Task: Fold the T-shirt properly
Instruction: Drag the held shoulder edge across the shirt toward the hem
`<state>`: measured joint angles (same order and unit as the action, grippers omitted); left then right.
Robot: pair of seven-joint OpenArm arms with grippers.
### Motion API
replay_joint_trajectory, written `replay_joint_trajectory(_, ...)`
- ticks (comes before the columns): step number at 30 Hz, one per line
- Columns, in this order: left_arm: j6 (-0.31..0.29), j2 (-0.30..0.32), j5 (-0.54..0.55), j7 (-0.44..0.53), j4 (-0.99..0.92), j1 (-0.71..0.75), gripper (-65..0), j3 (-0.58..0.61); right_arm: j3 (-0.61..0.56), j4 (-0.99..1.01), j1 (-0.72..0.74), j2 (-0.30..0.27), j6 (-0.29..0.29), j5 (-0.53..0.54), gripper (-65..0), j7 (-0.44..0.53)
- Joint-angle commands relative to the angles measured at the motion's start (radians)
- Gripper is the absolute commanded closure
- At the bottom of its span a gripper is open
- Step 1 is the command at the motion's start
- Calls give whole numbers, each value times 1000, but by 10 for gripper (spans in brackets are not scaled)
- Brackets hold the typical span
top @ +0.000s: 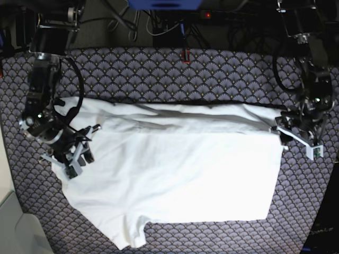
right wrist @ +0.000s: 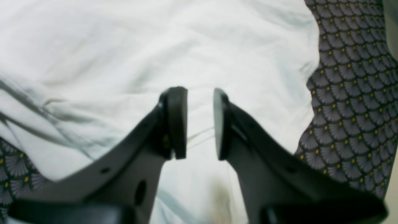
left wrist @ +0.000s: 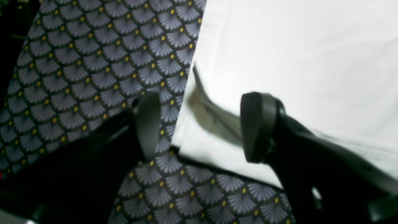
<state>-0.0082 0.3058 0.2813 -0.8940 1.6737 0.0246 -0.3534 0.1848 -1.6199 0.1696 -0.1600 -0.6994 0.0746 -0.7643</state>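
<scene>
The left claw (left wrist: 199, 127) stands released, its two dark fingers well apart over a corner of the T-shirt (left wrist: 295, 62), one finger above the patterned cloth (left wrist: 93, 62) and the other above the white fabric (a blurred fold of shirt lies between them, gripped by neither). The right claw (right wrist: 200, 124) is also parted, its pads a narrow gap apart and hovering over wrinkled white cloth, holding nothing. In the base view the T-shirt (top: 180, 174) lies spread across the counter, its far edge folded over into a long band, one sleeve jutting toward the near edge. The scallop-patterned cloth (top: 175, 69) surrounds it on every side.
</scene>
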Motion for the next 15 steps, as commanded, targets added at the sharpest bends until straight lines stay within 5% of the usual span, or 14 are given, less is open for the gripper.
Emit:
replay_joint_trajectory(1,-3,17,3,17,29,2,-408,-8,15,-46,9,-11,1,-2,-160,24)
replay_joint_trajectory(7,-5,10,5,25,58,97,-412,-60,103,-170,-132,-11,1,-45,-168,24)
replay_joint_trajectory(15,-5,6,9,29,-39,128,-412,-82,213,-173,-258,-11,1,15,-336,30)
